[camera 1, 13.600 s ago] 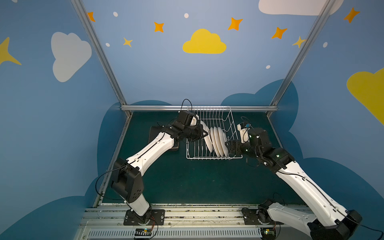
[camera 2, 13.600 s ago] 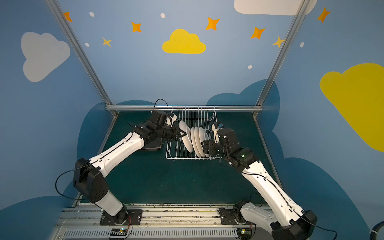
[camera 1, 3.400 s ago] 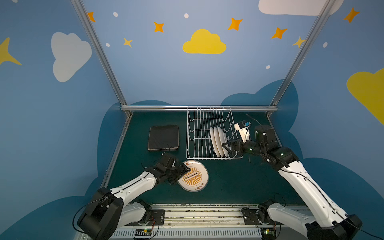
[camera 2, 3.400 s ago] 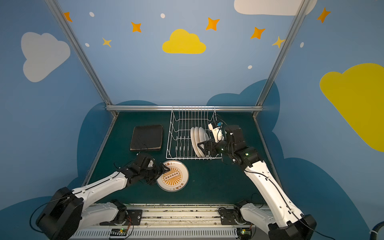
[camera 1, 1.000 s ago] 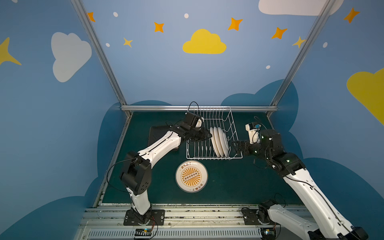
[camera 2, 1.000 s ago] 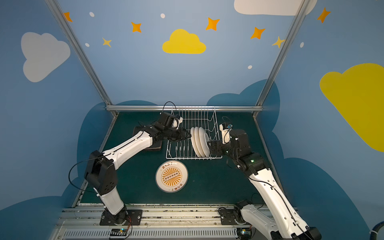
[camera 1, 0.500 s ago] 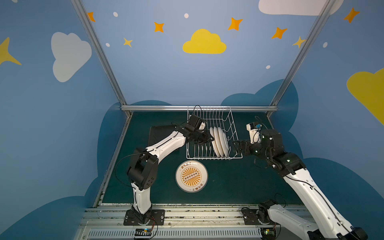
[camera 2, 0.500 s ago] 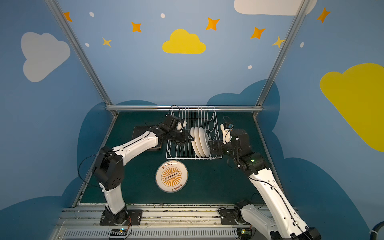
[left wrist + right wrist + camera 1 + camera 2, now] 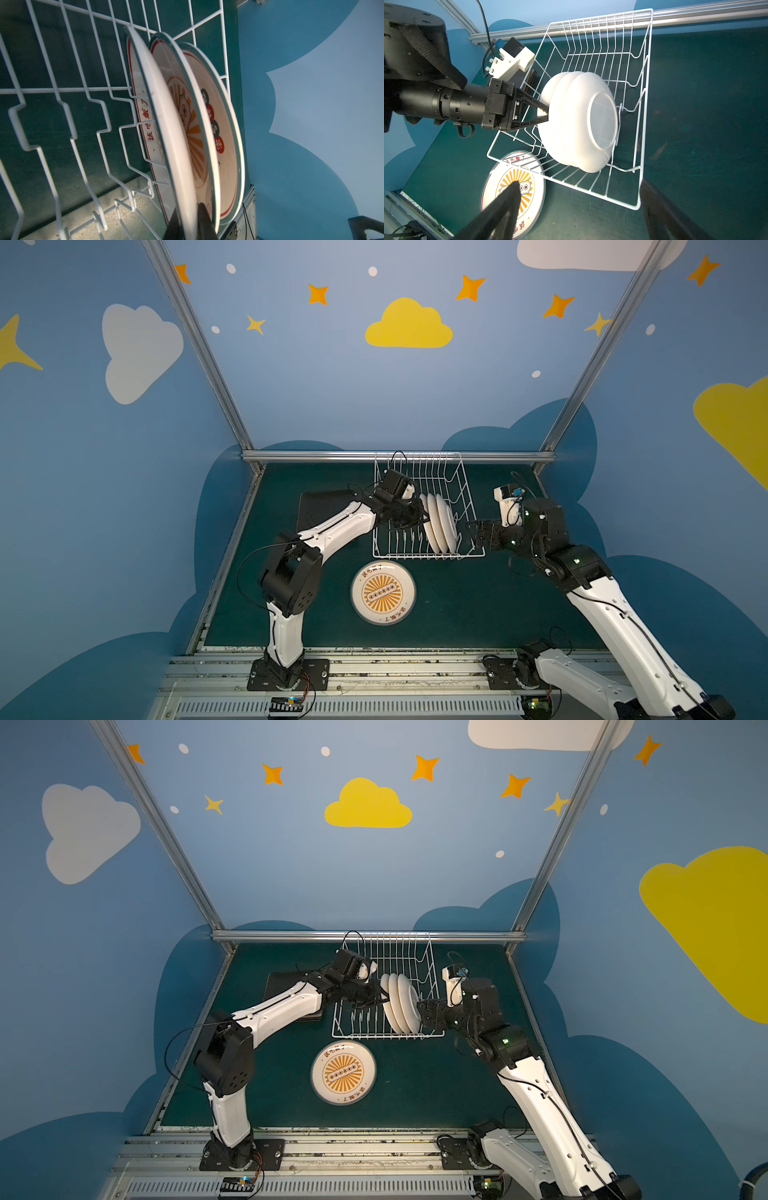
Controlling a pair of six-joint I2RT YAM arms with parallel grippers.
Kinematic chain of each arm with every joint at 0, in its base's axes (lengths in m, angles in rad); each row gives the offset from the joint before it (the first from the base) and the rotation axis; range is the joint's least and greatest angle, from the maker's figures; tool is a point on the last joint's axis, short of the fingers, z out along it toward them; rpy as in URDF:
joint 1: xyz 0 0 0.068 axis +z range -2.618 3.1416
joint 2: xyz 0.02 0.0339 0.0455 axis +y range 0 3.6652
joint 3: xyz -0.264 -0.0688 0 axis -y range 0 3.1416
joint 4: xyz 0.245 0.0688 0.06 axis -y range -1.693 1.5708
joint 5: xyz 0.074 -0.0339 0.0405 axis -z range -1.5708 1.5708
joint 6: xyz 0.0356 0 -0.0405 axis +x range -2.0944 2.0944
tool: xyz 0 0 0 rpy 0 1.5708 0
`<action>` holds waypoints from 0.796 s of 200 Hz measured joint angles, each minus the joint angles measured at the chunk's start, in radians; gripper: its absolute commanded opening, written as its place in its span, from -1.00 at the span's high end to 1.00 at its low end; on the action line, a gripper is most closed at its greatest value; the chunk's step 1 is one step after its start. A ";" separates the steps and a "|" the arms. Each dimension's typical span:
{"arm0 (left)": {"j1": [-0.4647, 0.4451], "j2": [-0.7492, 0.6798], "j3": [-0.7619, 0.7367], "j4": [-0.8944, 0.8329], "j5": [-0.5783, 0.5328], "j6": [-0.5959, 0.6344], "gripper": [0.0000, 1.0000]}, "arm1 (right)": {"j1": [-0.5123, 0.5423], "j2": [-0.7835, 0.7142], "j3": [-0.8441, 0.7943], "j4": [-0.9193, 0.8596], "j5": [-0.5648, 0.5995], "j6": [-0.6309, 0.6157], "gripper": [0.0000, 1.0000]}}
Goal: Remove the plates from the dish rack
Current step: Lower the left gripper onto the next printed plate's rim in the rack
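In the dish rack [image 9: 415, 558] three round plates [image 9: 440, 522] are stood on edge; a sunburst plate [image 9: 382, 592] is laid flat in front. The leftmost standing plate [image 9: 172, 135] has just been clamped at its rim by the left gripper [image 9: 547, 114], so lifting out is judged next. The right gripper [image 9: 471, 534] is held wide open beside the rack.

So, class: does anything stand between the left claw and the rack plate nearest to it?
Nothing visible does. The left claw is closed on the rim of the nearest plate, which stands upright in the dish rack.
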 measured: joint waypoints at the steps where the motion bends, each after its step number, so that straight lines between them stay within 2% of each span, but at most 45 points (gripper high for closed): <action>1: 0.000 0.000 0.000 0.000 0.000 0.000 0.80 | 0.000 0.000 0.000 0.000 0.000 0.000 -0.78; 39: -0.001 0.000 0.000 0.008 0.007 -0.021 0.82 | 0.000 0.000 0.000 0.000 0.000 0.001 -0.78; 61: -0.001 0.000 0.000 0.022 0.021 -0.029 0.94 | 0.000 0.000 0.000 0.000 0.000 0.001 -0.78; 159: -0.005 -0.003 -0.003 0.041 0.041 -0.078 0.94 | -0.005 0.001 0.000 0.000 -0.003 0.007 -0.78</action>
